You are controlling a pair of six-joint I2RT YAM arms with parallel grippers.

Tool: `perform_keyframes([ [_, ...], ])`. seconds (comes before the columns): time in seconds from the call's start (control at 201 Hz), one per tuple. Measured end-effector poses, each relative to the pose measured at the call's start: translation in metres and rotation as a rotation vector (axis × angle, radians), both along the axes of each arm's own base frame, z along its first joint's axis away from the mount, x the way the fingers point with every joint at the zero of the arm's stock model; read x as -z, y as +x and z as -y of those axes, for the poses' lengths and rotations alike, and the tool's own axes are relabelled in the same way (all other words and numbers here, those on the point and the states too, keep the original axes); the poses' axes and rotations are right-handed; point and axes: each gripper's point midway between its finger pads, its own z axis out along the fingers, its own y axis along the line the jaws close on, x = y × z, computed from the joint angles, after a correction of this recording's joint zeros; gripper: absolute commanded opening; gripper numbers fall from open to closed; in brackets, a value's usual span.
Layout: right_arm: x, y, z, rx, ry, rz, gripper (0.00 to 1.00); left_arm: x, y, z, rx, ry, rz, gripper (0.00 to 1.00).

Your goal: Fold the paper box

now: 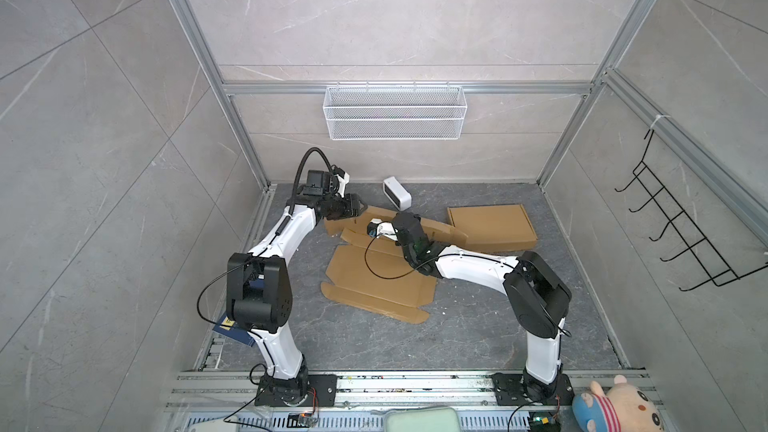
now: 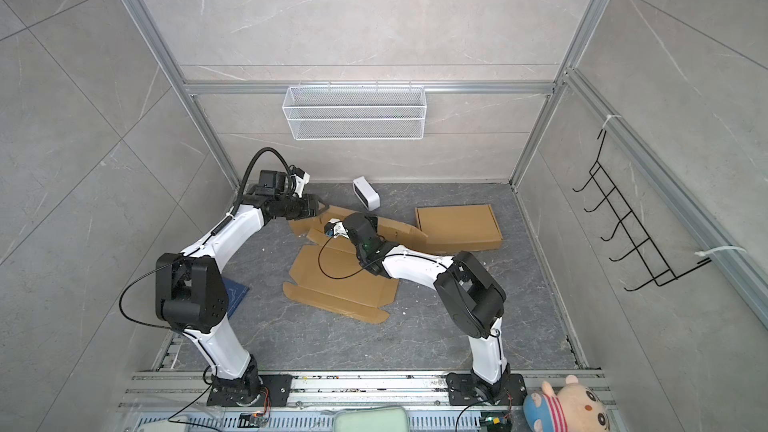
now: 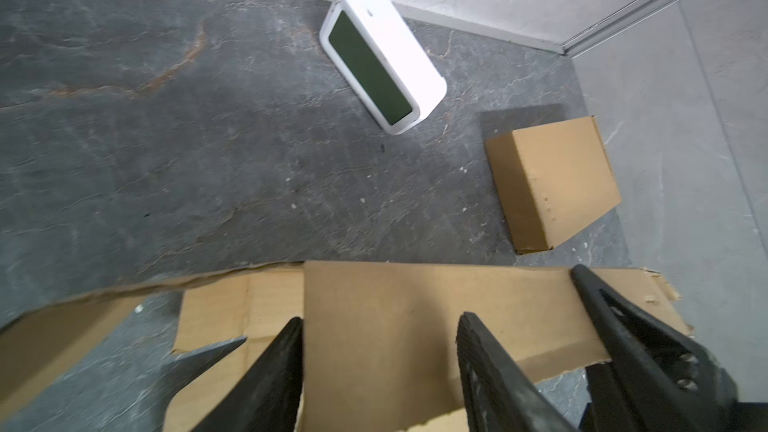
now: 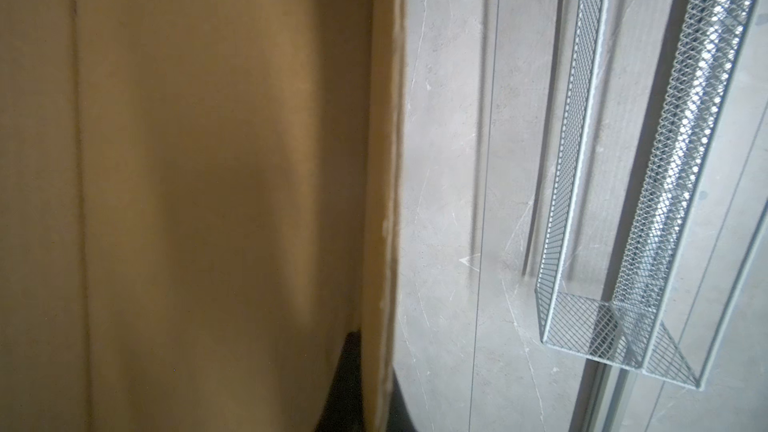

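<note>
Grey-tiled walls and aluminium framing around a dark stone table (image 1: pixel 374 347). Nearest, at the front rail, a plush toy (image 1: pixel 615 409), and under the left elbow a flat blue item (image 1: pixel 232 328); both visible in the top views only. Mid-table, the paper box (image 1: pixel 374 280), not yet folded: broad panel flat on the table, far flaps lifted. At the far left flap, the left hand (image 1: pixel 360 206), its tips hard to read from above. Clearer in the left wrist view: black fingers (image 3: pixel 274 367) spread well apart over a raised cardboard flap, nothing pinched between them, contact with the board unclear. Just right of it, the right hand (image 1: pixel 405 220), reaching over the flat panel to the lifted far wall and largely hidden from above by its own wrist. Right wrist view half filled with blurred cardboard, with dark fingers (image 4: pixel 347 371) on either side of a thin board edge, clamped tight on it. Farther right, a second, folded box (image 1: pixel 490 226), just beside the blank's right flap. Near the back wall, a white device (image 1: pixel 397 193), its dark screen plain only in the left wrist view. On the back wall, a wire basket (image 1: pixel 395 114), also caught by the right wrist camera, there turned on end. On the right wall, a black hook rack (image 1: pixel 685 226), seen from the top views alone.
</note>
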Motion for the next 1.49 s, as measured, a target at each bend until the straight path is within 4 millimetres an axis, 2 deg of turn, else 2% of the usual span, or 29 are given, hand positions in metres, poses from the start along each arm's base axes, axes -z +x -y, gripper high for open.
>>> perform_keyframes([
  [0.119, 0.001, 0.0, 0.001, 0.0, 0.002, -0.006, 0.0, 0.004, 0.0, -0.011, -0.02, -0.018, -0.001, 0.66],
  [0.224, 0.005, -0.001, 0.0, -0.007, 0.0, -0.02, 0.0, 0.01, -0.01, -0.041, -0.077, -0.053, -0.018, 0.68],
  [0.348, 0.006, 0.003, 0.004, -0.003, 0.011, -0.029, 0.0, 0.008, -0.027, -0.08, -0.171, -0.101, -0.005, 0.68],
  [0.428, 0.007, 0.006, 0.008, 0.0, 0.014, -0.036, 0.0, 0.007, -0.038, -0.091, -0.208, -0.118, 0.016, 0.67],
  [0.513, 0.008, 0.008, 0.012, 0.002, 0.017, -0.046, 0.0, 0.012, -0.054, -0.089, -0.217, -0.139, 0.041, 0.67],
  [0.557, 0.009, 0.009, 0.014, 0.002, 0.019, -0.053, 0.0, 0.02, -0.062, -0.087, -0.221, -0.148, 0.042, 0.67],
  [0.657, 0.01, 0.009, 0.017, -0.001, 0.023, -0.07, 0.0, 0.052, -0.075, -0.08, -0.221, -0.146, 0.011, 0.69],
  [0.727, 0.01, 0.009, 0.018, -0.006, 0.025, -0.079, 0.0, 0.073, -0.077, -0.074, -0.216, -0.124, -0.021, 0.71],
  [0.881, 0.009, 0.008, 0.017, -0.009, 0.026, -0.093, 0.0, 0.102, -0.066, -0.061, -0.197, -0.075, -0.042, 0.72],
  [1.035, 0.009, 0.008, 0.017, -0.008, 0.028, -0.1, 0.0, 0.119, -0.053, -0.056, -0.194, -0.031, -0.044, 0.72],
  [1.294, 0.009, 0.007, 0.017, -0.007, 0.03, -0.102, 0.0, 0.131, -0.03, -0.054, -0.199, 0.015, -0.01, 0.72],
  [1.488, 0.009, 0.007, 0.017, -0.007, 0.033, -0.103, 0.0, 0.132, -0.014, -0.043, -0.17, 0.013, 0.014, 0.68],
])
